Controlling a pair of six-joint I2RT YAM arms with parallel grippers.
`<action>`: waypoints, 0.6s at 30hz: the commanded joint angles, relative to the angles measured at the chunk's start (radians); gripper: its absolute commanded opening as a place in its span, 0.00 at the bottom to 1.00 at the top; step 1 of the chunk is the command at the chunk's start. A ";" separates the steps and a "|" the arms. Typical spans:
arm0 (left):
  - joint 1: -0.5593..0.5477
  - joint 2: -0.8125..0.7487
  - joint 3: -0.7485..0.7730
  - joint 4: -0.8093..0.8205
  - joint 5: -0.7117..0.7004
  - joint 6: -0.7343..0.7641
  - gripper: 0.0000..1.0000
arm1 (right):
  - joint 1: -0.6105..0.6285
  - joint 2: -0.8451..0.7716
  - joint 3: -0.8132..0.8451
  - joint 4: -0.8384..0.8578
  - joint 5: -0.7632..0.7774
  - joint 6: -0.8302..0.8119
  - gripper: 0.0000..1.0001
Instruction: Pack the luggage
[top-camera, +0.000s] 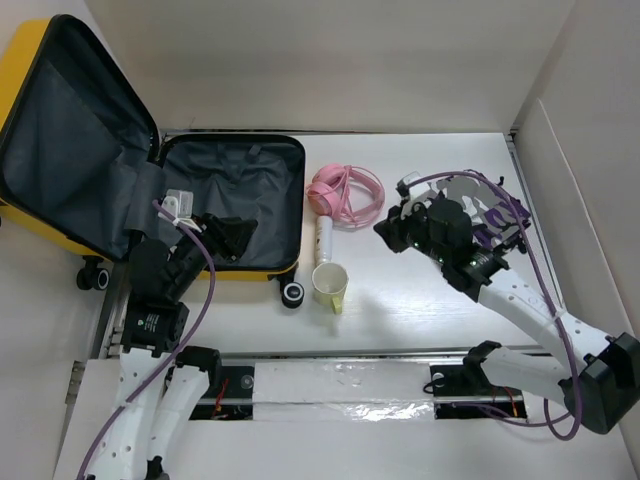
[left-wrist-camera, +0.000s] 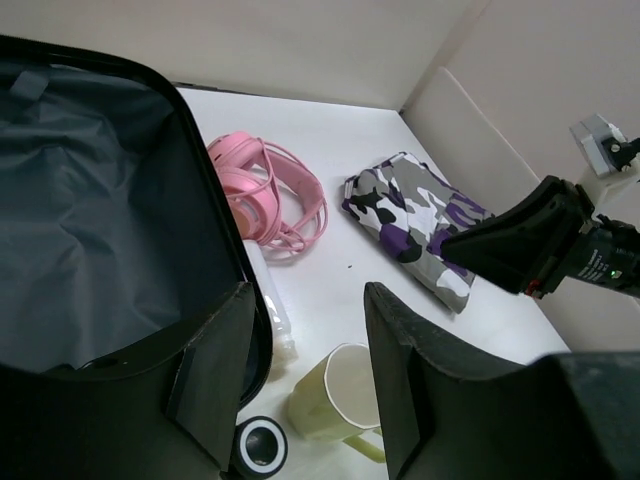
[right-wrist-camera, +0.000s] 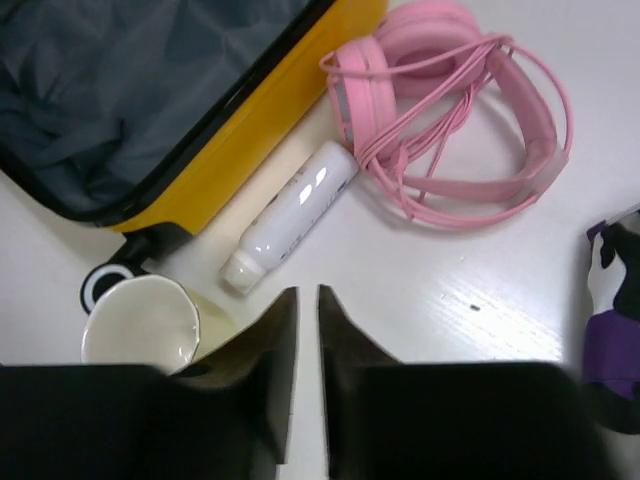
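The left gripper (left-wrist-camera: 305, 295), jaws spread and empty, hovers over the near right corner of the open yellow luggage (top-camera: 232, 165), which sits on the left of the worktop (top-camera: 420, 300). The right gripper (right-wrist-camera: 303, 295), jaws nearly together on nothing, hangs right of a pale cup (top-camera: 329, 284). Beyond lie a white bottle (top-camera: 322, 238), then pink headphones (top-camera: 345, 192).

The luggage (top-camera: 230, 200) lies left on the counter (top-camera: 420, 300); headphones (top-camera: 345, 192), bottle (top-camera: 322, 235), cup (top-camera: 330, 285) just right of it, cloth (left-wrist-camera: 410, 215) farther right.
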 joint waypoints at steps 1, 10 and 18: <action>-0.002 -0.021 0.015 0.020 -0.017 0.027 0.45 | 0.070 0.021 0.102 -0.091 0.059 -0.040 0.24; -0.002 -0.021 0.026 -0.001 -0.054 0.038 0.04 | 0.187 0.026 0.159 -0.175 0.166 -0.048 0.00; -0.002 -0.035 0.030 -0.017 -0.086 0.038 0.20 | 0.248 0.139 0.206 -0.251 0.231 -0.045 0.65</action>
